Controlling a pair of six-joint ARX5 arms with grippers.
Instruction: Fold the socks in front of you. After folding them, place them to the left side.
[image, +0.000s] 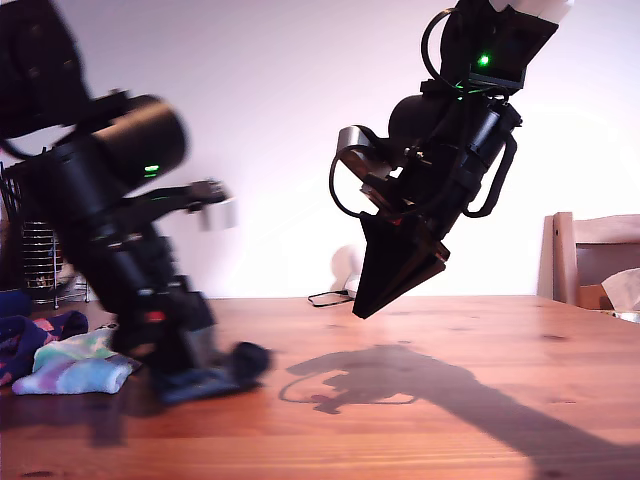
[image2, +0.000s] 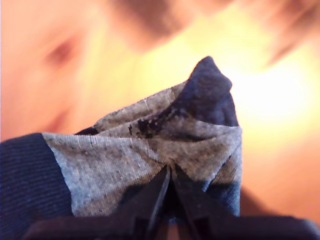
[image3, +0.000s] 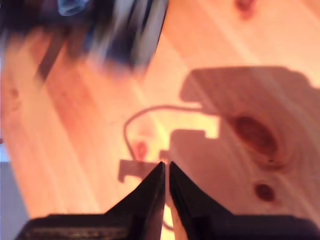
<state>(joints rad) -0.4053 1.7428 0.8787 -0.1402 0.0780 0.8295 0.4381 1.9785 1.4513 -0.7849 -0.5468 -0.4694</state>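
Observation:
A grey and navy sock (image2: 150, 145) is bunched between the jaws of my first gripper (image2: 169, 172), which is shut on it. In the exterior view this sock (image: 245, 362) lies low on the wooden table (image: 450, 440), under my blurred first gripper (image: 190, 378) at the view's left. A pastel tie-dye sock (image: 75, 365) and a navy-purple sock with pink (image: 30, 335) lie at the exterior view's far left. My second gripper (image: 362, 308) hangs well above the table at centre-right, shut (image3: 166, 165) with nothing in it.
A wooden chair (image: 595, 255) with something white (image: 625, 290) beside it stands at the exterior view's right edge. A thin cable (image: 330, 296) lies at the table's far edge. A wire rack (image: 40, 265) stands behind the first arm.

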